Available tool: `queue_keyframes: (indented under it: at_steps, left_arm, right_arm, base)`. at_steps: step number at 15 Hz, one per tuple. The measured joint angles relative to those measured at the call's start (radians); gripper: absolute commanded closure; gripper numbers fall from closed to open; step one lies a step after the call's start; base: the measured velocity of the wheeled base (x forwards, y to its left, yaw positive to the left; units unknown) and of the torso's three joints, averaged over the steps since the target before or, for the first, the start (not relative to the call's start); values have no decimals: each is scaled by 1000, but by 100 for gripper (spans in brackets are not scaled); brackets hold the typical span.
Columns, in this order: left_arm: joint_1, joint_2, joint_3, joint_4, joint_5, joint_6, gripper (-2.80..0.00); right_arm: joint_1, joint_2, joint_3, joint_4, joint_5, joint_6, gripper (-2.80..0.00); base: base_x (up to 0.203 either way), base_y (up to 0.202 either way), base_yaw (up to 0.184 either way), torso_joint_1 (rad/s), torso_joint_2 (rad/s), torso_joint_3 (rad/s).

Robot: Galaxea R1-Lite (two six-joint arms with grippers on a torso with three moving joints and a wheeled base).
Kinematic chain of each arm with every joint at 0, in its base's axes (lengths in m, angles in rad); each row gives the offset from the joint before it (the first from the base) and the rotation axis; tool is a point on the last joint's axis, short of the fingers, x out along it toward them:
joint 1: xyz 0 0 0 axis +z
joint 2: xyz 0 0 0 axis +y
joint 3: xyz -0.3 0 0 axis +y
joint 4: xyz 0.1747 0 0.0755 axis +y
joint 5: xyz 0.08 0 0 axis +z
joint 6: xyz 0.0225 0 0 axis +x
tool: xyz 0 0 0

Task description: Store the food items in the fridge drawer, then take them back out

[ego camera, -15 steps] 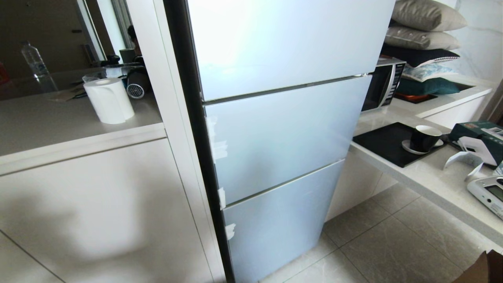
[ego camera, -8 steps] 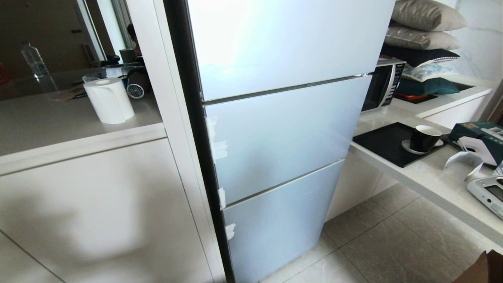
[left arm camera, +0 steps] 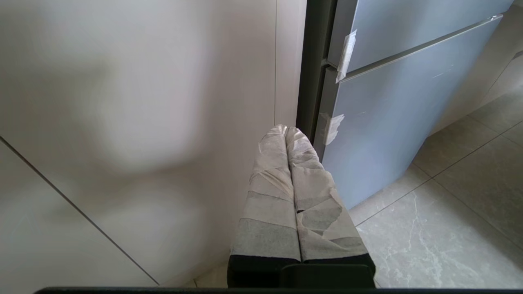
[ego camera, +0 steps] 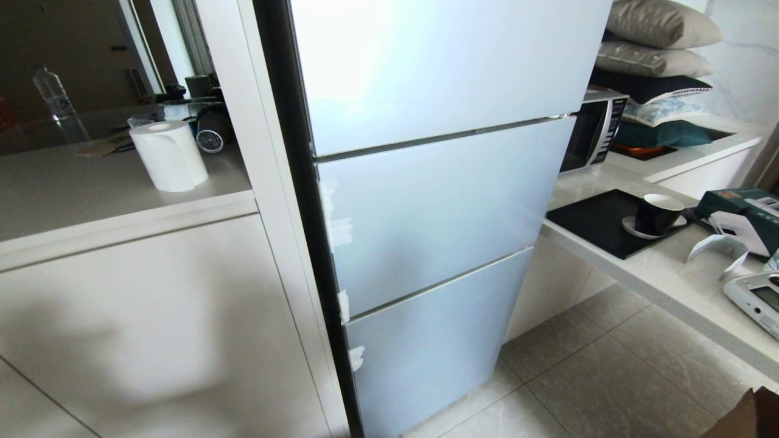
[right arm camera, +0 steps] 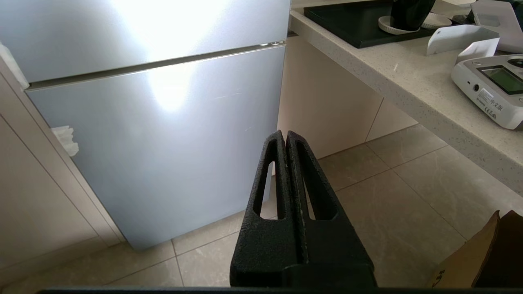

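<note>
The fridge (ego camera: 438,207) stands straight ahead, its frosted pale-blue door panels all shut and white tape scraps along their left edges. The fridge drawer and the food items are hidden. My left gripper (left arm camera: 285,128), its fingers wrapped in pale tape, is shut on nothing; it hangs low before the white cabinet, beside the fridge's bottom panel (left arm camera: 388,114). My right gripper (right arm camera: 284,134), black, is shut and empty, low in front of the bottom panel (right arm camera: 163,134) and the floor. Neither arm shows in the head view.
A white counter on the left carries a paper roll (ego camera: 169,155) and a bottle (ego camera: 55,100). The right counter (ego camera: 669,274) juts out with a black tray (ego camera: 596,225), a cup (ego camera: 657,214), a white device (ego camera: 754,298) and a microwave (ego camera: 593,131). A cardboard box (ego camera: 745,420) sits on the floor.
A dark figure behind the left counter has slipped out of sight. The fridge, the counters and both arms have not moved.
</note>
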Motion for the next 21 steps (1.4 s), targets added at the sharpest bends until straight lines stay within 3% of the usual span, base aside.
queue_keyframes:
  at_steps: [5, 7, 10, 12, 15, 17, 21]
  left_arm:
    - [0, 1, -18, -19, 1, 17, 0]
    - [0, 35, -155, -55, -7, 3, 0]
    - [-12, 228, -308, -74, -56, -79, 0]
    - [-36, 444, -364, -130, -124, -186, 0]
    - [-63, 770, -410, -317, -230, -349, 0]
    - [-72, 1004, -438, -492, -266, -444, 0]
    - [-80, 1477, -549, -895, -267, -555, 0]
  right_arm:
    - [0, 0, 0, 1, 0, 0, 0]
    - [0, 0, 0, -1, -1, 11, 0]
    - [0, 0, 0, 0, -3, 16, 0]
    - [0, 0, 0, 0, -3, 19, 0]
    - [0, 1, 0, -1, -3, 19, 0]
    - [0, 1, 0, -1, -2, 19, 0]
    - [0, 1, 0, 0, -3, 20, 0]
  base:
    - [0, 0, 0, 0, 0, 0]
    - [0, 0, 0, 0, 0, 0]
    - [0, 0, 0, 0, 0, 0]
    - [0, 0, 0, 0, 0, 0]
    - [0, 0, 0, 0, 0, 0]
    - [0, 0, 0, 0, 0, 0]
    - [0, 0, 0, 0, 0, 0]
